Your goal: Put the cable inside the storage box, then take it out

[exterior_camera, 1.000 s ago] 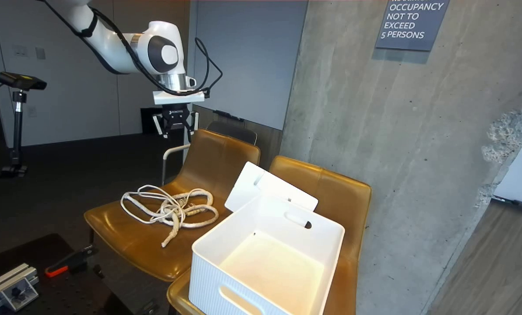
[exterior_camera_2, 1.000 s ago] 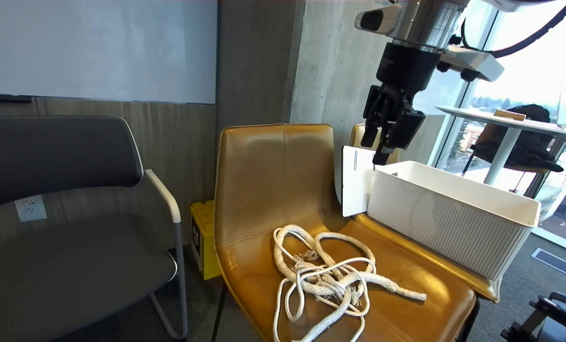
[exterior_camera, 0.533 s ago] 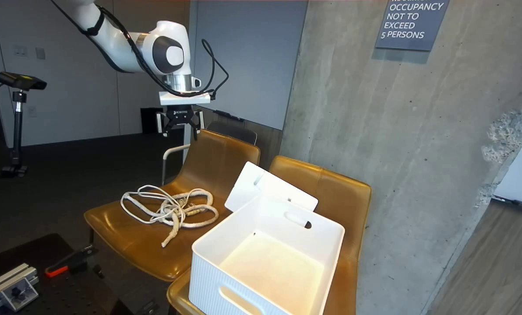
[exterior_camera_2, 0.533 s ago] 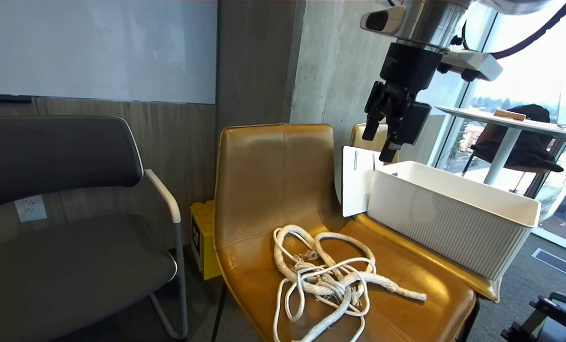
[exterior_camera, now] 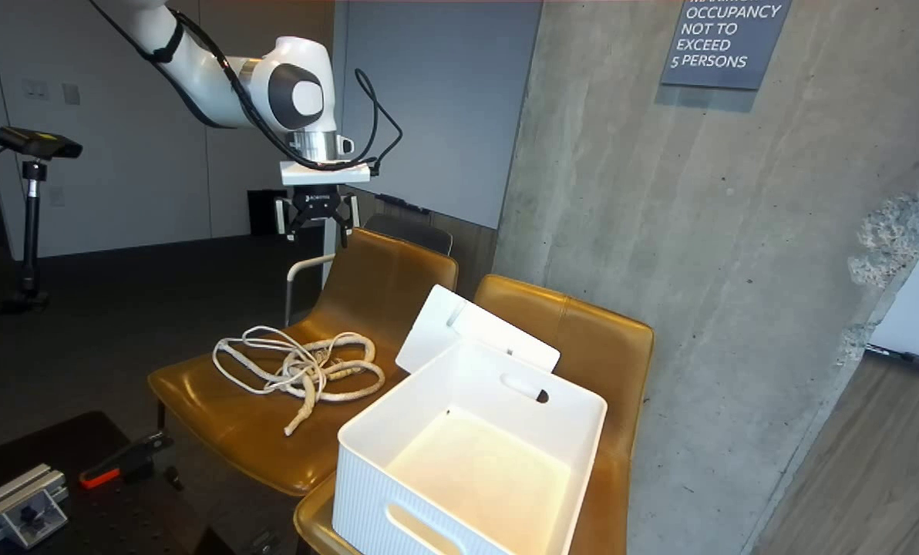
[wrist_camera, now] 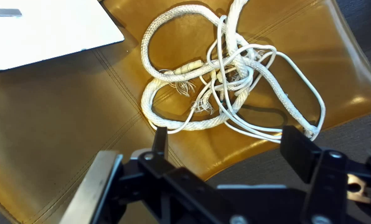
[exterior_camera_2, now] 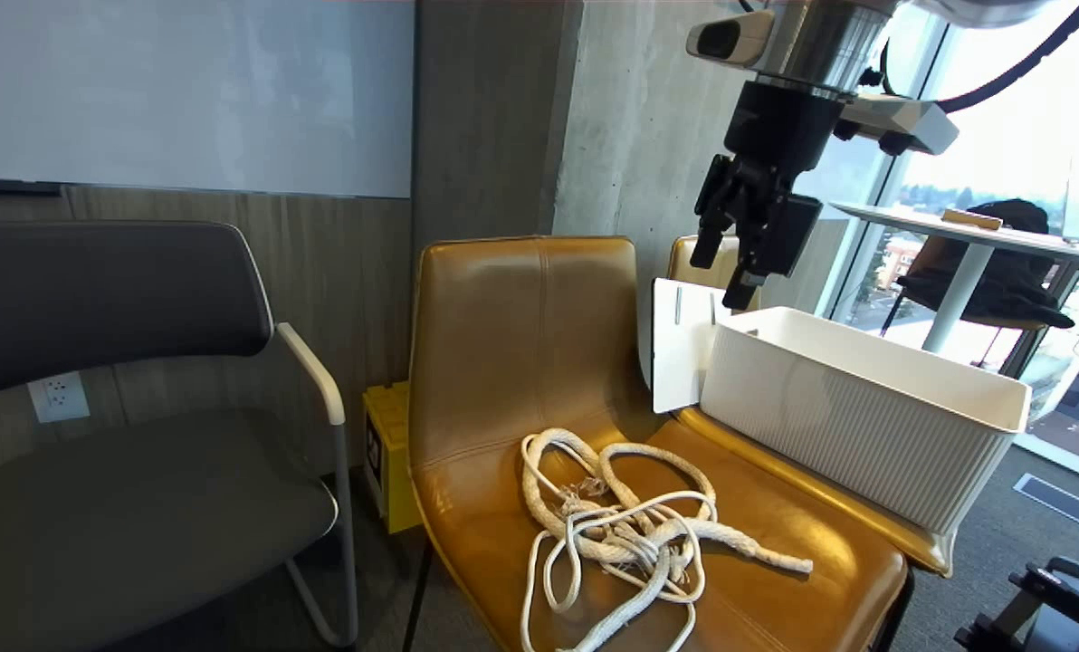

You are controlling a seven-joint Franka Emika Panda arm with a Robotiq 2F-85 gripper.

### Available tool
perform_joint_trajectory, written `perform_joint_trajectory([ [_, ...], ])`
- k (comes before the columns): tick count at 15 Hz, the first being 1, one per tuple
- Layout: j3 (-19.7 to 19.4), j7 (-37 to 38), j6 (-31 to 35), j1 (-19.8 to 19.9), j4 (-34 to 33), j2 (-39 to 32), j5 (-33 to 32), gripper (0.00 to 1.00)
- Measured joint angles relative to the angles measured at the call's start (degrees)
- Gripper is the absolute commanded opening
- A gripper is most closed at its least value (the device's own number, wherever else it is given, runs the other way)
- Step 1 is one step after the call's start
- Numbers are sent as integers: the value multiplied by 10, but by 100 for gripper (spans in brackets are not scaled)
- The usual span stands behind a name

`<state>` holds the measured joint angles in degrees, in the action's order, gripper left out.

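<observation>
And the cable [wrist_camera: 241,64] is seen in loose loops on the chair seat [exterior_camera_2: 757,493], none inside the storage box [exterior_camera: 471,470] alongside, its lid [exterior_camera_2: 682,349] turned back. Not begun, or both steps done? That can't be told! The arm [exterior_camera: 270,89] is stretched out high, claw [wrist_camera: 225,135] pointed downward, spread wide, nothing gripped, well above the cable.

Cream braided cable [wrist_camera: 241,65], white ribbed storage box [exterior_camera_2: 852,433], tan stitched chair [exterior_camera_2: 521,344], black tool [wrist_camera: 226,141]
</observation>
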<state>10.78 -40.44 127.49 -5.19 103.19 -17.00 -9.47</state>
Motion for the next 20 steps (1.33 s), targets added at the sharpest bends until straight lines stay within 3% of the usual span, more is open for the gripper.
perform_joint_trajectory([
  [15, 0, 0, 0, 0, 0, 0, 0, 92],
  [16, 0, 0, 0, 0, 0, 0, 0, 98],
  [20, 0, 3, 1, -3, 9, 1, -4, 100],
])
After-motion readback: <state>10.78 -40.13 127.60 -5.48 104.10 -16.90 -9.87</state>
